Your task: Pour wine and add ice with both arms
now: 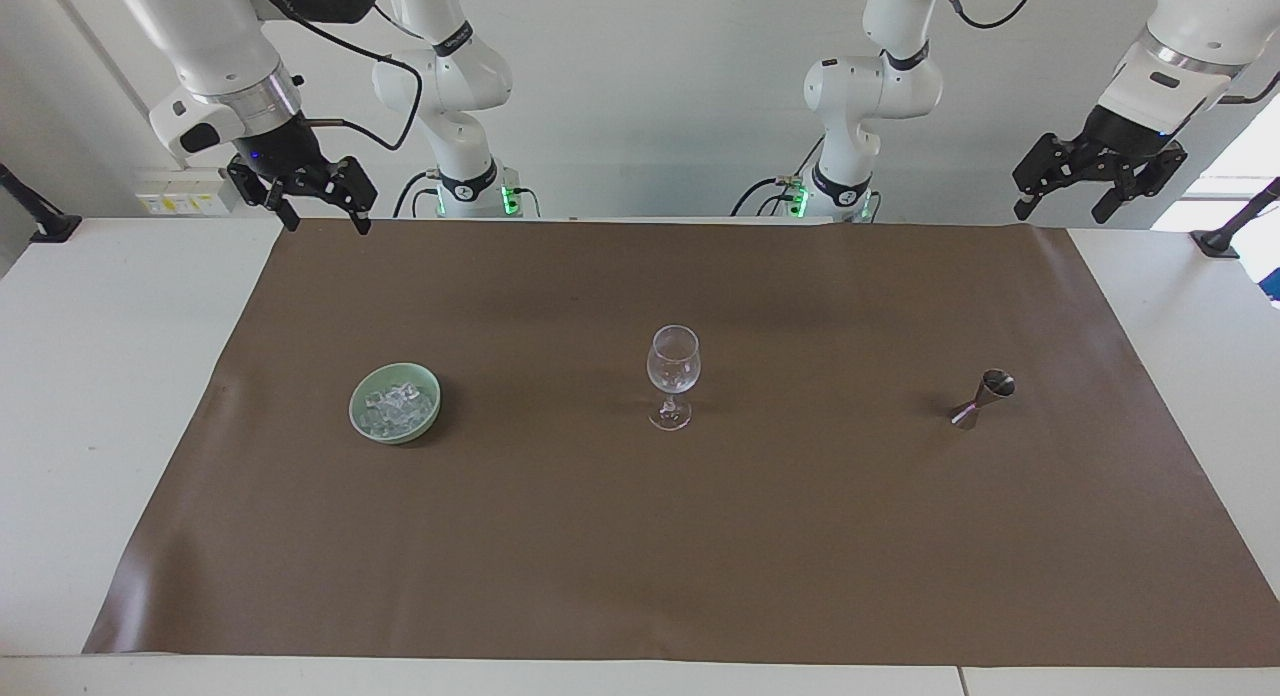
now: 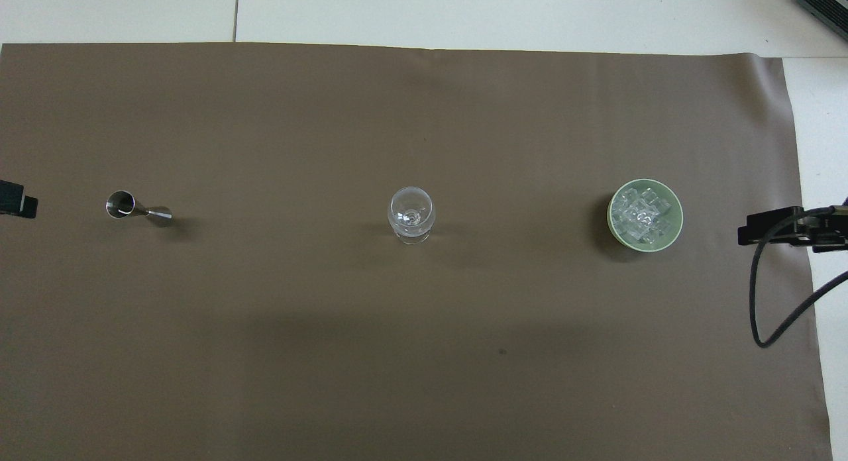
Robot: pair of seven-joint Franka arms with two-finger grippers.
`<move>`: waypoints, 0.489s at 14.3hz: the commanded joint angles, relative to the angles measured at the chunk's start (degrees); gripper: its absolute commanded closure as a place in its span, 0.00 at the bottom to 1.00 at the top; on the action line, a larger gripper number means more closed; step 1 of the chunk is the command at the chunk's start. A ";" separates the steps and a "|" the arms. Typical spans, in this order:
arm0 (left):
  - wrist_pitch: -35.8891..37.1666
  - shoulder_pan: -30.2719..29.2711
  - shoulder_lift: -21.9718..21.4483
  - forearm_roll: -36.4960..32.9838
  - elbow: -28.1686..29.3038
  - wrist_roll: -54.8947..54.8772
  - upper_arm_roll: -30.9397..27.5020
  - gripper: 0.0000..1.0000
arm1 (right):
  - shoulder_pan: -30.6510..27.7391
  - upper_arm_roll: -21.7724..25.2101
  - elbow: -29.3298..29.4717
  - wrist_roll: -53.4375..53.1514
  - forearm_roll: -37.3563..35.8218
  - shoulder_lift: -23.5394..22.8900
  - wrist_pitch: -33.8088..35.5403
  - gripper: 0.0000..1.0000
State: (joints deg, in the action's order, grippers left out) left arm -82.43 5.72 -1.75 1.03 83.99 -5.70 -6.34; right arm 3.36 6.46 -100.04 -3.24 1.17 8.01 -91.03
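Note:
A clear wine glass [image 1: 673, 371] stands upright in the middle of the brown mat; it also shows in the overhead view [image 2: 411, 214]. The ice [image 1: 398, 406] lies heaped in a pale green bowl [image 1: 432, 423] toward the right arm's end; the ice [image 2: 639, 216] and the bowl [image 2: 677, 216] show from above too. A steel jigger [image 1: 982, 398] [image 2: 138, 209] stands toward the left arm's end. My right gripper [image 1: 325, 224] [image 2: 775, 226] is open and empty, raised over the mat's end near the bowl. My left gripper [image 1: 1060, 214] [image 2: 16, 206] is open and empty, raised over the mat's other end.
The brown mat [image 1: 640, 576] covers most of the white table [image 1: 100, 426]. Both arm bases [image 1: 462, 191] stand at the table's edge. A black cable [image 2: 762, 295] hangs from the right wrist over the mat's edge.

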 commanded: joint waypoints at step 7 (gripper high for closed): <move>-0.45 2.27 -1.51 0.02 1.88 -0.37 -0.52 0.00 | -0.55 -0.39 -1.13 -1.25 -0.38 1.48 -0.20 0.00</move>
State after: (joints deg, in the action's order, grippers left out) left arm -82.42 5.86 -1.76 1.09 84.07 -5.70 -6.00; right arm 3.35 6.46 -100.06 -3.24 1.17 8.14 -91.03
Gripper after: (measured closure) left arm 0.000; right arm 0.000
